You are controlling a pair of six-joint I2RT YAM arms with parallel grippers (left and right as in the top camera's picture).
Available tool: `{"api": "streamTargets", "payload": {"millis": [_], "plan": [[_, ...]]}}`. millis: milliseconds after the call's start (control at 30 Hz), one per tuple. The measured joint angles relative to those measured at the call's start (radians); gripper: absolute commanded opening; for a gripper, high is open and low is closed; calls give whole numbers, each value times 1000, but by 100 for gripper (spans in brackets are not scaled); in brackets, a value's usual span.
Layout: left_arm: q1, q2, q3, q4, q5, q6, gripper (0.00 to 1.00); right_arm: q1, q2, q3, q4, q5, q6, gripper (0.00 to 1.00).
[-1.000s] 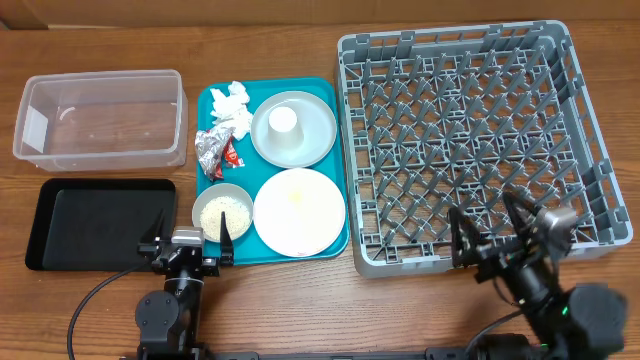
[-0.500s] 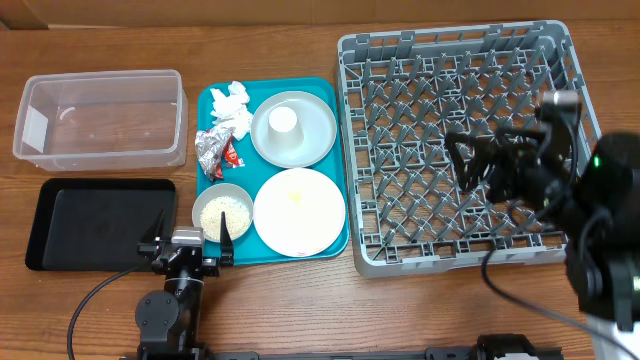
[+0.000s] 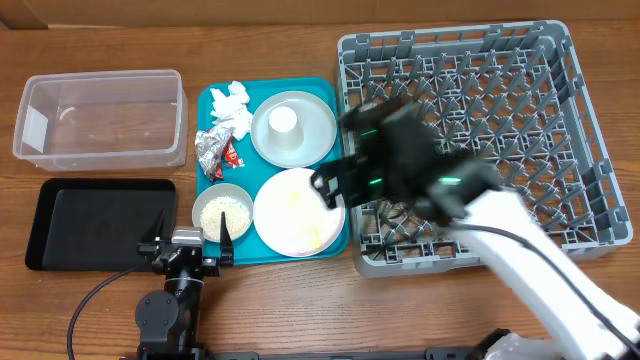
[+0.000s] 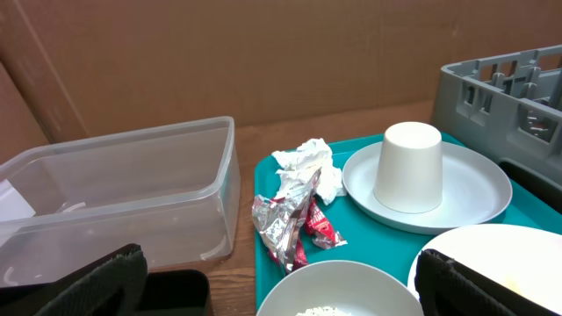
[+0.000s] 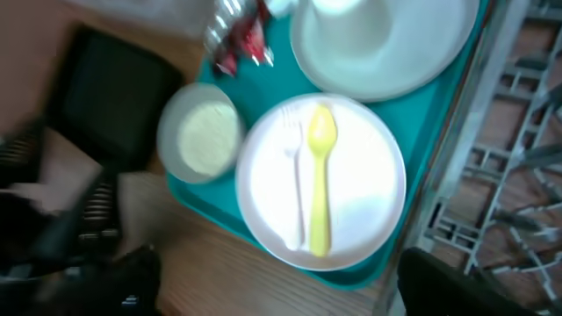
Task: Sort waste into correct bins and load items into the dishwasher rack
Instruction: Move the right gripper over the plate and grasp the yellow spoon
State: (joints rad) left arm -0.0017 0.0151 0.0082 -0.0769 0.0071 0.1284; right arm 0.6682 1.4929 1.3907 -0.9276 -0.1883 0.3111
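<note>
Since the thin yellow utensil (image 5: 320,180) lying flat on the white plate (image 5: 369,189) looks light, stiff and slippery, the right gripper (image 3: 332,185), spread wide and empty over the plate, should probably pinch its narrow handle crosswise.

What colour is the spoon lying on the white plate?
Yellow. The spoon shows best in the right wrist view.

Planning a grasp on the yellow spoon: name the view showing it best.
Right wrist: the yellow spoon lies whole on the white plate. Overhead shows only a faint yellow smudge; left wrist, only the plate's edge.
</note>
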Motion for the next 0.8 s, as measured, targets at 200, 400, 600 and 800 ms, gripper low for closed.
{"api": "streamTargets", "payload": {"millis": [200,400,600,800], "plan": [[0,0,0,0,0,0,100,79,213,0,36,147,2,61],[0,0,0,0,0,0,100,80,349,0,45,189,2,61],[0,0,0,0,0,0,100,109,384,0,58,199,1,60],[0,0,0,0,0,0,100,154,421,1,111,200,-1,61]]}}
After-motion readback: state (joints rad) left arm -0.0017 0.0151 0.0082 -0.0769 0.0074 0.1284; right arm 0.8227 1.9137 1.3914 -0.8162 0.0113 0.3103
